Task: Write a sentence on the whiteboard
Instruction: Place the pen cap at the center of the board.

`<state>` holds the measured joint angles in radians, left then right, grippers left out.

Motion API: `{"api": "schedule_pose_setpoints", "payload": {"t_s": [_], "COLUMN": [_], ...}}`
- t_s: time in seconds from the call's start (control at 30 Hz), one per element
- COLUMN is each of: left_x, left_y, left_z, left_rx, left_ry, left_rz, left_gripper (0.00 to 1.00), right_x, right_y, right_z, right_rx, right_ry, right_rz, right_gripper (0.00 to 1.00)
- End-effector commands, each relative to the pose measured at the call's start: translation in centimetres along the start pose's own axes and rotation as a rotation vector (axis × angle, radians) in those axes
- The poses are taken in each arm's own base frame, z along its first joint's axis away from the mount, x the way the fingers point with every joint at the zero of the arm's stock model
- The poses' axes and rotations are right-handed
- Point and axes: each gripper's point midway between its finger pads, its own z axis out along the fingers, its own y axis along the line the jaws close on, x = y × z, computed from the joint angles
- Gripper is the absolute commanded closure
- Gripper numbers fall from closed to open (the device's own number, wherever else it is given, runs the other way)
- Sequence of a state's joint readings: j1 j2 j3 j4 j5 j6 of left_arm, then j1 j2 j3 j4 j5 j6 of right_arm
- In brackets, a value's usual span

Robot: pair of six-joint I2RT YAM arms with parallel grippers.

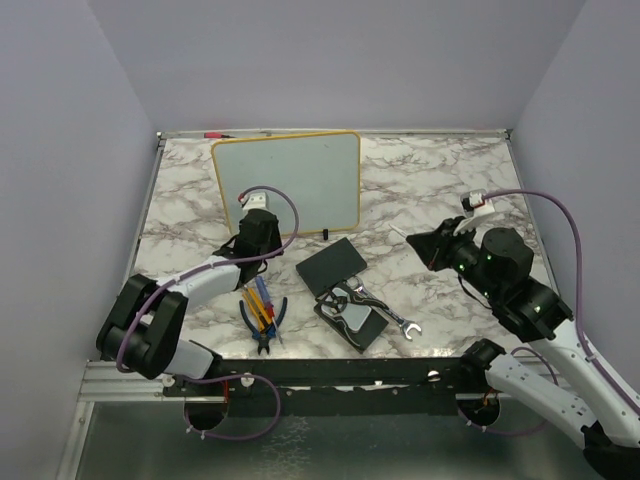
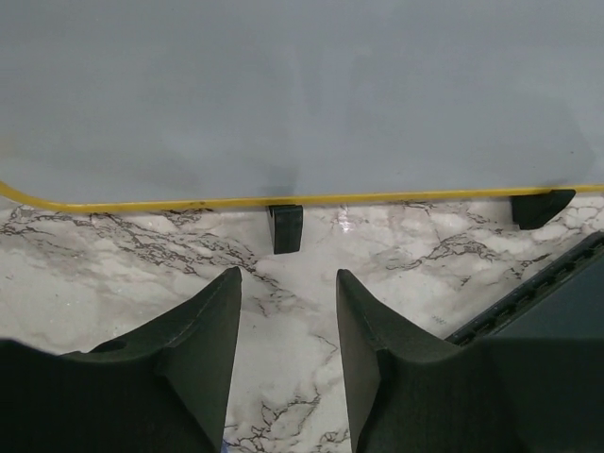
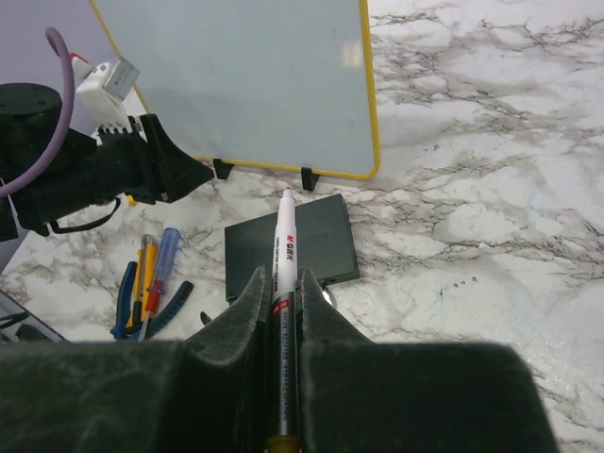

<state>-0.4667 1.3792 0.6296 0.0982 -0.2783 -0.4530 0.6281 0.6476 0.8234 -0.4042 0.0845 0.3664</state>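
1. The left arm lay stretched low toward the large glossy white whiteboard with its thin yellow frame (image 1: 290, 180). The left gripper (image 2: 288, 276) sat just in front of the board's lower left part.
2. That claw's jaws stood apart with nothing between them, only marble. One small black foot (image 2: 286, 226) of the whiteboard sat dead ahead of it.
3. Over on the right, the arm was folded up high, well apart from the whiteboard. The right gripper (image 3: 281, 276) pointed back toward the board.
4. Its jaws were clamped tight on a white marker pen with red print on the barrel (image 3: 284, 241), tip aimed near the whiteboard's lower right corner.
5. The whiteboard stood upright on its feet toward the back of the white, grey-veined marble tabletop (image 1: 450, 190).
6. A flat black rectangular pad (image 1: 331, 266) lay just in front of the whiteboard's right foot. Blue-handled pliers (image 1: 264, 335) and a few screwdrivers (image 1: 260, 300) lay in front of its left side, and a silver wrench (image 1: 392, 315) lay farther out beyond the pad.
7. Pale lavender walls (image 1: 330, 60) closed in behind the whiteboard and on both sides.
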Motion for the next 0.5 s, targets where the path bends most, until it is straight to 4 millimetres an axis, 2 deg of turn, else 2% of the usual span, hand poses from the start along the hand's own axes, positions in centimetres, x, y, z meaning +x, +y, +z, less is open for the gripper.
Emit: {"api": "schedule_pose_setpoints", "payload": {"t_s": [0.0, 0.33, 0.47], "left_x": [-1.1, -0.5, -0.5], "left_y": [-0.4, 0.2, 0.1], "left_z": [1.2, 2.6, 3.1], "left_rx": [-0.022, -0.069, -0.072], "left_ry": [-0.053, -0.055, -0.059], "left_rz": [-0.010, -0.010, -0.003], "left_gripper": [0.55, 0.65, 0.66], "right_x": [-0.3, -0.1, 0.1], "right_y": [0.4, 0.2, 0.1], "right_z": [0.3, 0.6, 0.6], "right_rx": [-0.019, -0.007, -0.006], "right_ry": [-0.018, -0.012, -0.007], "right_rz": [0.011, 0.010, 0.008], "right_gripper": [0.99, 0.99, 0.99]}}
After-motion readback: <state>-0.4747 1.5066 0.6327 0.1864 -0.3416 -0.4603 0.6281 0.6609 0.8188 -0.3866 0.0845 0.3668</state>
